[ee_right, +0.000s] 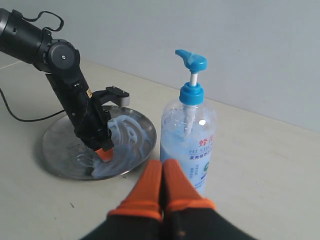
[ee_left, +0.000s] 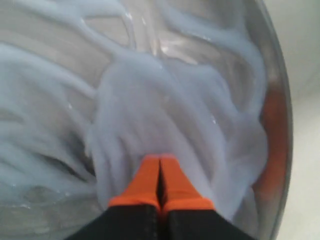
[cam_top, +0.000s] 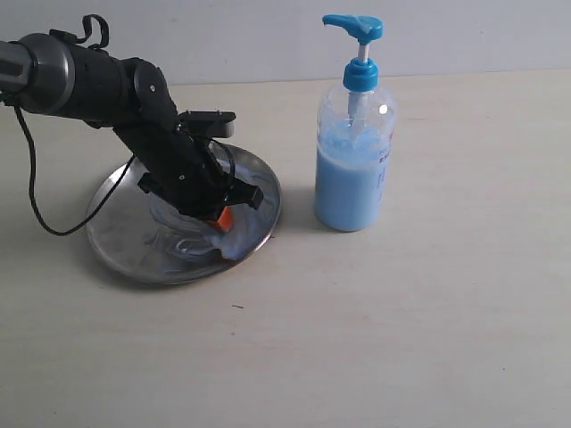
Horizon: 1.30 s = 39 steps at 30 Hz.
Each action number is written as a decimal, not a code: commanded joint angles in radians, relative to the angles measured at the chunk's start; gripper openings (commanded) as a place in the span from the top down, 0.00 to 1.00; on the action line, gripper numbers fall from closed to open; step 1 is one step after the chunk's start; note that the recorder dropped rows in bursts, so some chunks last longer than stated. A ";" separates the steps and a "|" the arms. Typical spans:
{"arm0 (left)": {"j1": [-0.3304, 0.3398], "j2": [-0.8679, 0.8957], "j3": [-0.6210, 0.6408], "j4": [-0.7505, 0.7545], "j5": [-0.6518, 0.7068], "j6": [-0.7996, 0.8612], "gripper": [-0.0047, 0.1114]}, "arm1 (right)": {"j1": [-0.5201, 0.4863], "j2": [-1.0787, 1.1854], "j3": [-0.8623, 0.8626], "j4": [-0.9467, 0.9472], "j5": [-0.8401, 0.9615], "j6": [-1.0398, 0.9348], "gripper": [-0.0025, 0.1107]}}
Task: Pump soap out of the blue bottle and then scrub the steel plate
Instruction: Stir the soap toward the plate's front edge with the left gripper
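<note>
Steel plate on desk, near blue bottle. Left claw clenched, empty, tips in soap; probably touching metal, smear hides it. Right claw clenched, empty, near bottle. Scrub: light pressure, wide circles toward bare rim, else plate may skid.

Exterior view high and set back, angled down over the table, steel plate left, blue bottle right, left wrist view close above the plate, which nearly fills it, right wrist view low, near the bottle, facing both, the pair shared with the exterior view.
</note>
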 commanded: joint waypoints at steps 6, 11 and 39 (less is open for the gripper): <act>-0.002 0.019 0.012 0.003 -0.241 -0.085 0.96 | -0.001 -0.002 0.005 0.022 0.002 0.002 0.98; -0.002 0.019 0.012 0.001 -0.185 -0.085 0.96 | -0.001 -0.002 0.005 0.056 0.002 0.000 0.98; -0.002 -0.033 0.012 0.151 0.074 -0.060 0.96 | -0.001 -0.002 0.005 0.056 0.002 0.000 0.98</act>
